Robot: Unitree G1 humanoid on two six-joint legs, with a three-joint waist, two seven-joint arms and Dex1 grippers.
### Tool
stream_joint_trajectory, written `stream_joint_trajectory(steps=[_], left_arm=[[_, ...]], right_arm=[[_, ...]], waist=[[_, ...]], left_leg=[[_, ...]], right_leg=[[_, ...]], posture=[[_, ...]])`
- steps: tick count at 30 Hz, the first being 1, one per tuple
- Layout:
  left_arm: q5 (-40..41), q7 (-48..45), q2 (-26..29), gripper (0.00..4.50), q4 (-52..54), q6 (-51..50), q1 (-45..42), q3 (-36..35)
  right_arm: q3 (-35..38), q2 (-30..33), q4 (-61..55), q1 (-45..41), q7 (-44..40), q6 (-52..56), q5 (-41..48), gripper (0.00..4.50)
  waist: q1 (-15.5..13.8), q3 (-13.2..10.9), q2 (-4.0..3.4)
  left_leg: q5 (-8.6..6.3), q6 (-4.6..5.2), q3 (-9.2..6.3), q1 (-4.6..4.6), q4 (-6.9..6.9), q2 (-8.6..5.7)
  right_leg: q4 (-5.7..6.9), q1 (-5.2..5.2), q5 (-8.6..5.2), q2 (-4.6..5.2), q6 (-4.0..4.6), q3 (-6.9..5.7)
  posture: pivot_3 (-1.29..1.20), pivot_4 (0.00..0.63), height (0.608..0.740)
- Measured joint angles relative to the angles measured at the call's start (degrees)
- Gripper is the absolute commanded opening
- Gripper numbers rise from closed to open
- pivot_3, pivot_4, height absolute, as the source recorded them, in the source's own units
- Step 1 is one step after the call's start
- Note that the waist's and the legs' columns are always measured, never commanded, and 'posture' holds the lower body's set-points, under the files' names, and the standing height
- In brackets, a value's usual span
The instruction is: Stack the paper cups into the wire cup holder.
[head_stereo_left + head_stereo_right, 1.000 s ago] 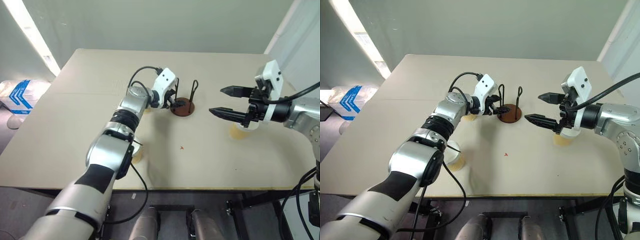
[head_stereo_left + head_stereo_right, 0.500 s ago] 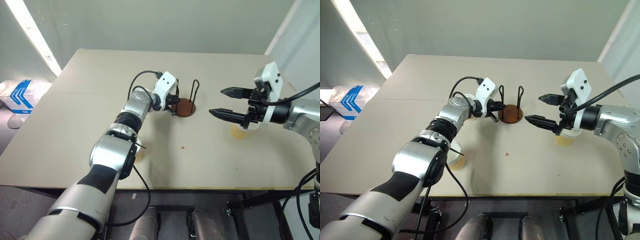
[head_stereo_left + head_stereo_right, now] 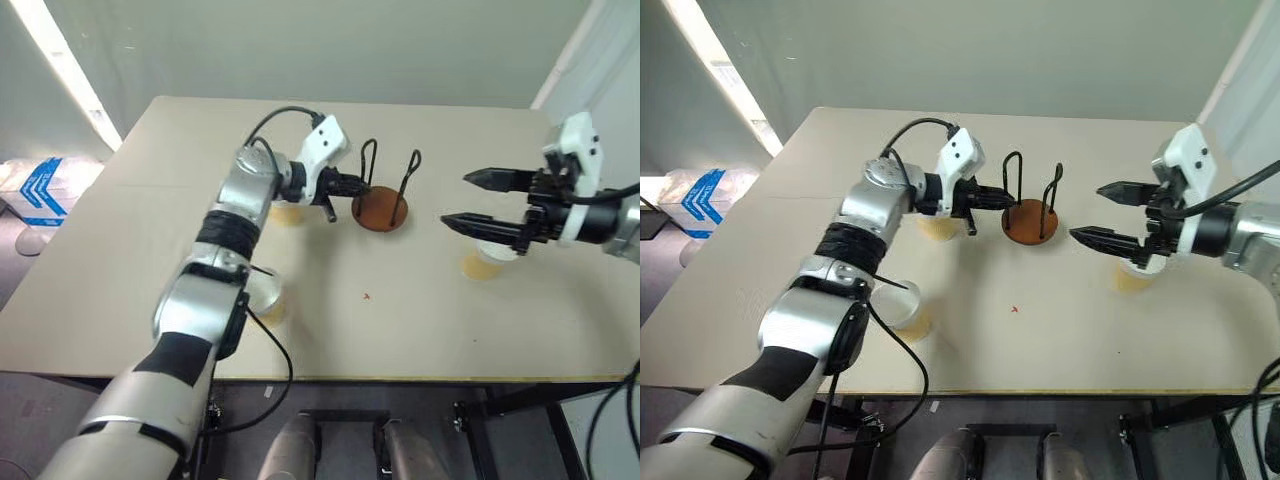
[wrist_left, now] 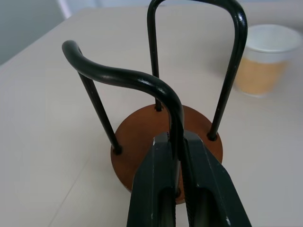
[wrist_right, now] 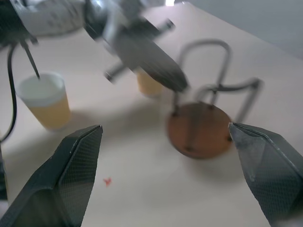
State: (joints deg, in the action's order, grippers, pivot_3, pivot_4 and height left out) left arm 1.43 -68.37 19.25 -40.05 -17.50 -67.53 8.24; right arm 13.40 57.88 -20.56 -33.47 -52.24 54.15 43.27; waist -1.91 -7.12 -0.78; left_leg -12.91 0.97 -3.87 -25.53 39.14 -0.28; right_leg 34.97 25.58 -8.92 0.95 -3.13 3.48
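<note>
The wire cup holder (image 3: pixel 381 209), a reddish-brown disc with two black wire loops, is near the table's middle. My left gripper (image 4: pixel 174 142) is shut on the lower part of its near loop. It reaches in from the left. One paper cup (image 3: pixel 940 228) stands just behind my left forearm. A second cup (image 3: pixel 902 308) sits near the front edge under that arm. A third cup (image 3: pixel 485 262) stands below my right gripper (image 3: pixel 457 199), which hangs open and empty to the right of the holder. All the cups are upright and the holder holds none.
The tan table (image 3: pixel 400 320) has bare room in front of the holder, marked by a small red spot (image 3: pixel 365 296). A blue and white bag (image 3: pixel 35 190) lies on the floor off the table's left edge.
My left gripper closed on the holder's wire loop. The holder then shifted right and rose a little with it. My right gripper drew back to the right, still open.
</note>
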Motion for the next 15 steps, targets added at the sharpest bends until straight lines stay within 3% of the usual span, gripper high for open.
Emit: stream_joint_trajectory(steps=[8, 15], left_arm=[[4.88, -2.96, 2.04, 0.01, 27.33, -16.39, 12.18, 5.31], [5.67, -1.25, 1.92, 0.01, 30.02, -17.59, 15.25, 8.8]], right_arm=[[5.15, 6.44, -0.24, 7.51, -6.7, -4.27, -0.29, 4.5], [5.62, 6.44, -0.86, 8.13, -6.61, -5.7, -0.24, 4.5]], waist=[[-0.22, 0.0, 0.0], [-0.12, -0.01, -0.01]], left_leg=[[-0.02, 0.03, 0.1, -0.04, 0.06, -0.05], [-0.32, 0.59, 0.12, 0.1, 0.05, -0.06]], right_leg=[[0.04, -0.03, -0.15, 0.21, -0.12, -0.02], [0.08, -0.1, 0.04, 0.24, -0.12, -0.03]], posture=[[0.0, 0.15, 0.74], [0.0, 0.15, 0.74]])
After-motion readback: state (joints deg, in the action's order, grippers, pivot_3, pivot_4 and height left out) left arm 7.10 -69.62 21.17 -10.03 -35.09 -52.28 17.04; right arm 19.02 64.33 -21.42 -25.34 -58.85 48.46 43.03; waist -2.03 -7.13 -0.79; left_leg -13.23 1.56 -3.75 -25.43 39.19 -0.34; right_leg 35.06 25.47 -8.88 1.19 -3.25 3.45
